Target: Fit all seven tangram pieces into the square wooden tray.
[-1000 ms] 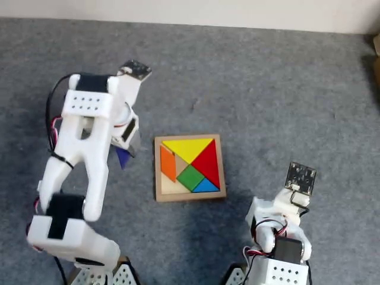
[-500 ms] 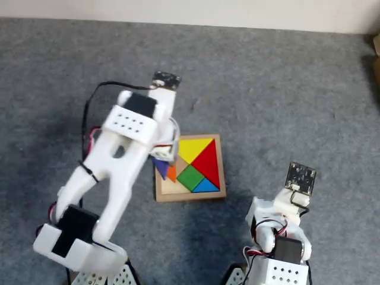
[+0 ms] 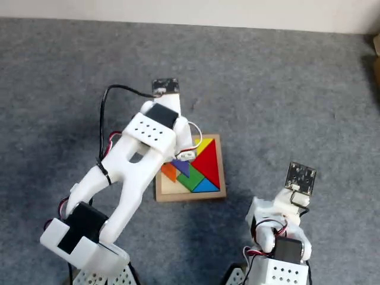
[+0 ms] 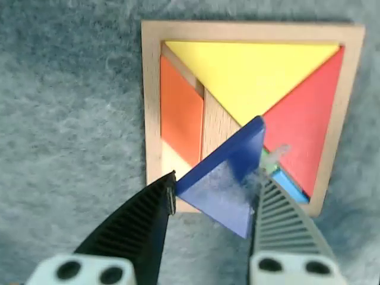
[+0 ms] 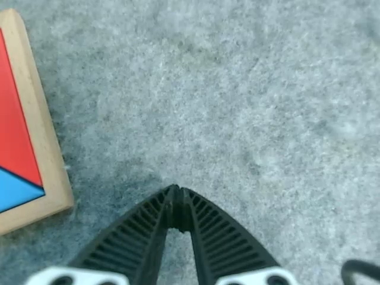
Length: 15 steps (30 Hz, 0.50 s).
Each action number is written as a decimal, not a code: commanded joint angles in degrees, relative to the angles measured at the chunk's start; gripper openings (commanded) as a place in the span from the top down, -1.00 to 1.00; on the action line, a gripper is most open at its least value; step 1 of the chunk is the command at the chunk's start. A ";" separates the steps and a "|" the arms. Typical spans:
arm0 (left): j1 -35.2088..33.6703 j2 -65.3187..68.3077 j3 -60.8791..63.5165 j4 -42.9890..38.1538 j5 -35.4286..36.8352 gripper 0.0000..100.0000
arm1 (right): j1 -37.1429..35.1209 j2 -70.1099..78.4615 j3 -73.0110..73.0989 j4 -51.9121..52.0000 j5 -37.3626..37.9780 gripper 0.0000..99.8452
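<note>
Pinching a blue triangle [image 4: 228, 172], likely light and rigid, by its edges, left gripper [image 4: 215, 184] hangs over tray [image 4: 151, 107]; right gripper [image 5: 178, 205], at tray's five o'clock, pressed together, empty.

No legible txt, nos., labels or signs. Tray rim [image 3: 190, 196] = bare wood, unmarked. Red piece [image 3: 209, 161] & blue triangle [image 4: 228, 178] = plain colour. Wrist circuit board [image 3: 301, 176]: any print too small to read.
</note>
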 commanded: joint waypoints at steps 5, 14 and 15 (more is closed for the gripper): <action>1.19 -0.57 0.84 -1.93 6.33 0.64 | 0.40 -0.66 5.05 0.40 -0.53 0.99; 1.10 -1.01 0.40 3.25 6.42 0.39 | 0.40 -0.66 5.05 0.40 -0.53 0.99; 1.10 -1.01 0.40 3.25 6.42 0.39 | 0.40 -0.66 5.05 0.40 -0.53 0.99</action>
